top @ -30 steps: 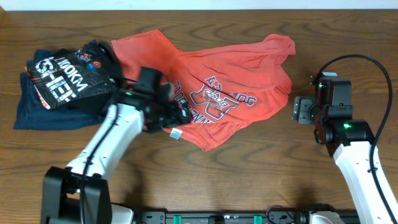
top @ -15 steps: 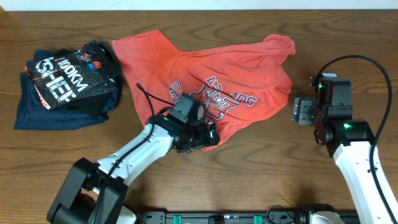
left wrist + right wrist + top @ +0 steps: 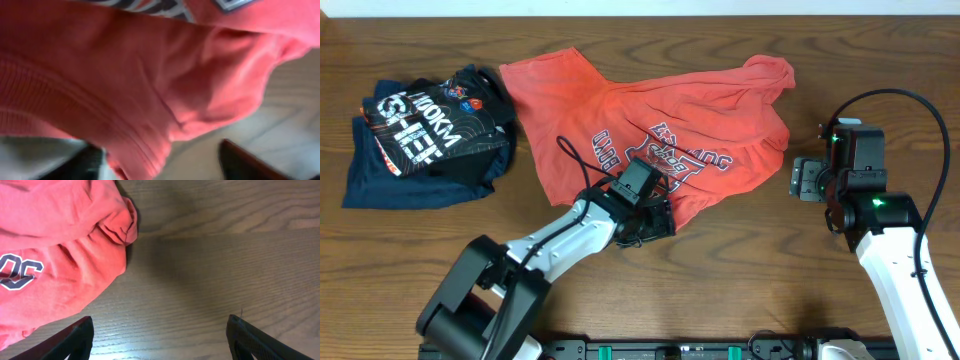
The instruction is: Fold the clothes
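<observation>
The clothes, a coral-red shirt (image 3: 710, 110) with a dark-and-white chest logo, lie crumpled across the table's middle. My left gripper (image 3: 655, 222) sits low at the shirt's near hem. In the left wrist view, red fabric (image 3: 125, 75) fills the frame. Its ribbed edge hangs between my left gripper's (image 3: 160, 162) jaws, close to the left finger (image 3: 80, 165). The jaws still stand apart, with bare wood showing beside the cloth. My right gripper (image 3: 798, 178) hovers just right of the shirt. It is open over bare table (image 3: 160, 335), with the shirt's rounded edge (image 3: 55, 240) to its left.
A pile of navy and black garments with white lettering (image 3: 420, 135) lies at the far left. Wooden table (image 3: 770, 260) stretches along the near side and right. A black cable (image 3: 910, 110) loops above the right arm.
My left arm has swung right, from beside the dark pile to the red shirt's near hem. Its jaws have narrowed around the edge. The right arm has not moved.
</observation>
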{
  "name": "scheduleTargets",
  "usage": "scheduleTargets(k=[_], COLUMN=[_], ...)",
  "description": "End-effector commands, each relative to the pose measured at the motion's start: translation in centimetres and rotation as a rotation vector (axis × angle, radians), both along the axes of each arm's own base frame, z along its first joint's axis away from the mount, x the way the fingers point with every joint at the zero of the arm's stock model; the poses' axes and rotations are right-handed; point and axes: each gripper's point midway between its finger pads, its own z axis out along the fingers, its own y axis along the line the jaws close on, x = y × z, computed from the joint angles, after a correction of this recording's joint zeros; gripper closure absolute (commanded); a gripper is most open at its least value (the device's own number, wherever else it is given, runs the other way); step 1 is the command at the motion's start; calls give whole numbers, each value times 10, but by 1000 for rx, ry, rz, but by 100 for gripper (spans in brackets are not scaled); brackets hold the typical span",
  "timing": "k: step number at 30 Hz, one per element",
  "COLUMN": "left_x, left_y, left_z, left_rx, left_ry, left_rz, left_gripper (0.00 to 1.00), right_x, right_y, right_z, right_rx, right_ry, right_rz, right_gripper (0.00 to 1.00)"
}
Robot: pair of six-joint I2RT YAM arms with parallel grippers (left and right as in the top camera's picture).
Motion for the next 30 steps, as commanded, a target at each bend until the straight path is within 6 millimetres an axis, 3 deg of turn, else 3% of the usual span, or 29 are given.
scheduleTargets(k=[1,6,9,11,16,18,20,25,30], left_x=[-3,-11,-17,-19,-10,1,9,14,14], left_y=[6,14,42,78,194,227,245,250,244], left_z=[-10,-13,-16,-15,8,18,23,26,25], left_rx=[32,62,148,258,548,560,537,402,402], left_ry=[18,57,101,122,103,73,53,75,73], left_rz=[8,14,35,67,236,331,424,518,497], left_gripper=[56,94,94,94,94,94,94,94,94], right_x=[1,1,1,0,-1,-1,0,1,3], right_y=[-4,-4,-4,-5,-11,-11,-7,14,39], right_z=[5,5,5,5,4,4,4,-1,-23], right_rx=[-5,-5,-5,-5,-5,-3,15,98,195], right_ry=[-11,-11,-10,-10,-4,-4,-5,11,83], right_rz=[-17,-18,-18,-21,-38,-38,-25,63,170], right_gripper=[17,17,17,17,17,17,18,21,24])
